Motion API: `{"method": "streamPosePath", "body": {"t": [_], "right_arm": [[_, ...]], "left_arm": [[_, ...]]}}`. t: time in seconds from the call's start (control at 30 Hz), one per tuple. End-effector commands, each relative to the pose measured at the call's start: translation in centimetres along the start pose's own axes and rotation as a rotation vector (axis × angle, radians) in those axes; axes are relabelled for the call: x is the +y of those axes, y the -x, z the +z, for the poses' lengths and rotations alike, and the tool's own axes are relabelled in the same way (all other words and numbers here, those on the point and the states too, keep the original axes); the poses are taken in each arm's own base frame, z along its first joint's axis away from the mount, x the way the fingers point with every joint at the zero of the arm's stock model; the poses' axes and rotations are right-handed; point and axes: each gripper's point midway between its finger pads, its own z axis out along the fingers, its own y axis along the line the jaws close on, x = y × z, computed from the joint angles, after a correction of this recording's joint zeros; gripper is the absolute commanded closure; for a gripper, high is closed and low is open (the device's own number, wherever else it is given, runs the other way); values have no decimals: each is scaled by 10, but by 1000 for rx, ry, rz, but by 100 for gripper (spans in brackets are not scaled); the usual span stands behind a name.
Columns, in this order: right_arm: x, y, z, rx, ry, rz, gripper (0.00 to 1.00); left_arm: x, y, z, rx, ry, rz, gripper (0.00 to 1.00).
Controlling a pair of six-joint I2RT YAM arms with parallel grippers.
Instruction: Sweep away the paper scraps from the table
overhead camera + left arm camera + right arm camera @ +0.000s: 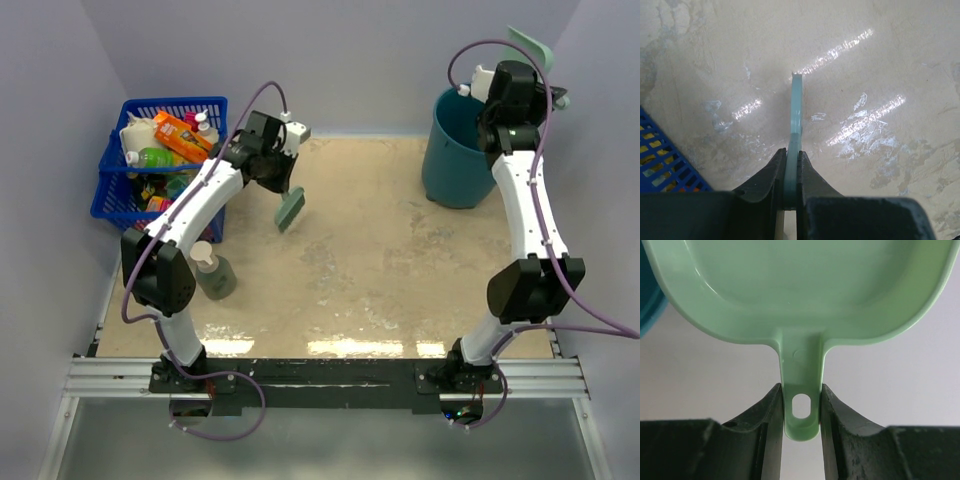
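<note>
My left claw (792, 156) pinches the brush (290, 210) over the worktop (400, 270). My right claw (801, 390) pinches the dustpan (800, 280) handle, up near the bucket (455, 150). I see no scraps anywhere. They'd be light, soft and skittish, so I'd brush them, not pinch.

Basket (175, 103) at table (400, 285) far left, bucket (450, 172) far right, bottle (213, 272) before basket

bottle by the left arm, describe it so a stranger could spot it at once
Start at the blue basket at the far left. Just in front of it, beside the left arm's black elbow, one bottle stands upright on the table. Unlike the bright bottles packed in the basket, it stands alone, dull grey-green with a pale cap.
</note>
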Motion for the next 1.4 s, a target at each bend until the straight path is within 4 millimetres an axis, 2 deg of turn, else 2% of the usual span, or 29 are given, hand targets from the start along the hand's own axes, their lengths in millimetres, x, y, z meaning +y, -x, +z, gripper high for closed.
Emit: {"method": "streamPosePath", "body": {"t": [0.0,0.07,0.17,0.2,0.23,0.3,0.33,0.37,0.4,0.43,0.5,0.53,0.6,0.63,0.67,0.7,0.73,0.77,0.83,0.87,0.9,0.93,1.0,1.07,1.1,1.17,1.23,1.3,1.37], "right_arm": [[-43,-2,-21,-142,-61,384,100],[-41,14,-32,-256,21,439,100],[-37,52,-60,-494,149,618,100],[-40,61,-74,-565,175,642,100],[-30,86,-95,-684,258,628,100],[-22,105,-128,-817,341,625,100],[5,129,-153,-899,438,563,100],[20,135,-165,-928,471,502,100],[38,148,-188,-996,527,437,100],[74,151,-200,-1015,615,356,100],[105,153,-211,-1021,672,292,100],[135,148,-213,-999,738,259,100],[167,142,-218,-979,826,213,100],[201,131,-221,-928,911,164,100],[225,125,-222,-891,976,106,100],[244,119,-224,-859,1034,71,100],[278,103,-230,-791,1144,2,100],[301,96,-232,-740,1215,-49,100],[340,74,-244,-654,1357,-138,100],[352,67,-247,-627,1398,-165,100],[358,62,-249,-618,1417,-174,100],[369,55,-252,-603,1435,-193,100],[374,48,-251,-604,1421,-207,100],[383,36,-251,-581,1418,-240,100],[384,32,-251,-574,1412,-249,99],[397,14,-252,-528,1428,-293,93],[411,-2,-255,-490,1441,-325,91],[421,-17,-254,-455,1430,-356,87],[420,-15,-250,-475,1385,-332,85]], "left_arm": [[1,48,-31,-150,21,32,100],[3,52,-32,-157,28,40,100],[7,57,-33,-165,41,54,100],[12,62,-37,-177,59,64,100],[17,64,-37,-178,79,67,100],[36,70,-41,-191,139,54,100],[40,72,-41,-197,147,38,100],[45,75,-42,-208,154,24,100],[56,78,-46,-220,188,2,100],[59,83,-50,-244,200,0,100],[62,92,-57,-276,218,-4,100],[63,96,-63,-297,225,-7,100],[63,107,-73,-347,233,-17,100],[63,112,-84,-380,243,-22,100],[65,110,-84,-389,256,-30,100],[69,119,-91,-443,283,-45,100],[68,123,-106,-489,289,-47,100],[66,116,-100,-486,279,-44,100],[50,124,-112,-560,199,-35,100],[39,118,-105,-549,135,-25,100],[15,117,-103,-554,-3,13,100],[0,113,-101,-545,-84,0,100],[-34,94,-87,-469,-288,-18,100],[-55,77,-76,-392,-423,-52,100],[-78,65,-72,-342,-574,-55,100],[-99,37,-61,-257,-711,-100,100],[-102,25,-49,-235,-732,-152,100],[-105,-3,-27,-151,-749,-210,100],[-108,-20,-14,-87,-767,-239,100]]}}
